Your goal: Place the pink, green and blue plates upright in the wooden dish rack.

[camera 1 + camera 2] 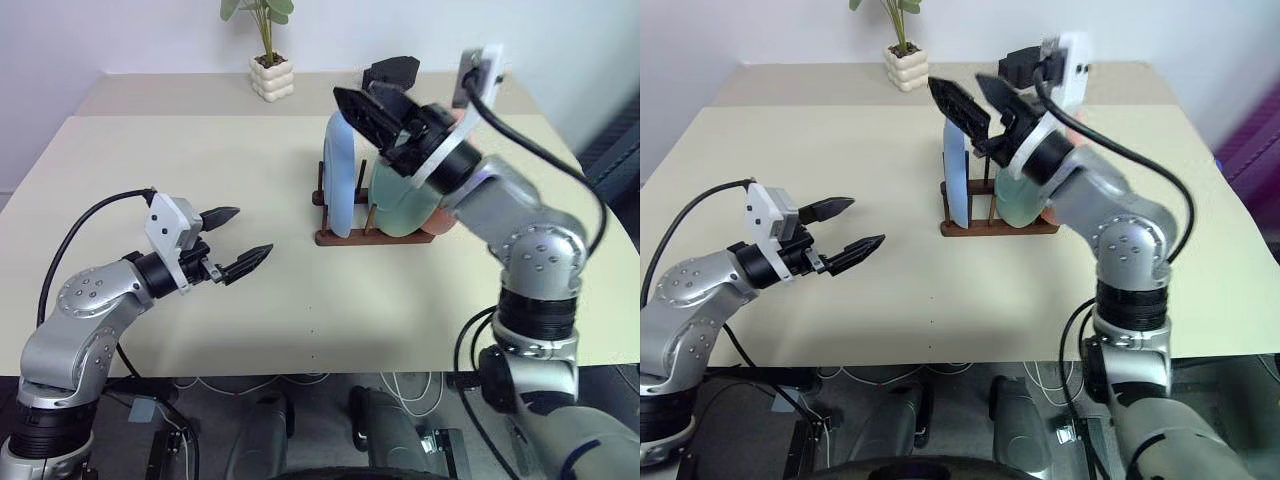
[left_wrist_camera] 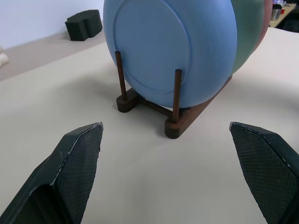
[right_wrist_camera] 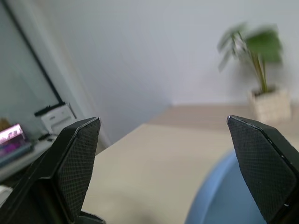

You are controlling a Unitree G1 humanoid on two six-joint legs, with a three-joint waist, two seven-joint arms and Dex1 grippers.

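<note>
The wooden dish rack (image 1: pixel 372 238) stands on the table right of centre. Three plates stand upright in it: the blue plate (image 1: pixel 340 185) on the left, the green plate (image 1: pixel 400 205) in the middle, and the pink plate (image 1: pixel 441 222) on the right, mostly hidden behind my right arm. My right gripper (image 1: pixel 358 95) hovers open just above the tops of the blue and green plates, holding nothing. My left gripper (image 1: pixel 250 232) is open and empty over the table well to the left, pointing at the rack (image 2: pixel 182 123) and the blue plate (image 2: pixel 168 46).
A potted plant (image 1: pixel 268 50) sits at the back of the table, and a black block (image 2: pixel 84 23) lies behind the rack. Bare beige tabletop (image 1: pixel 300 300) stretches between my left gripper and the rack.
</note>
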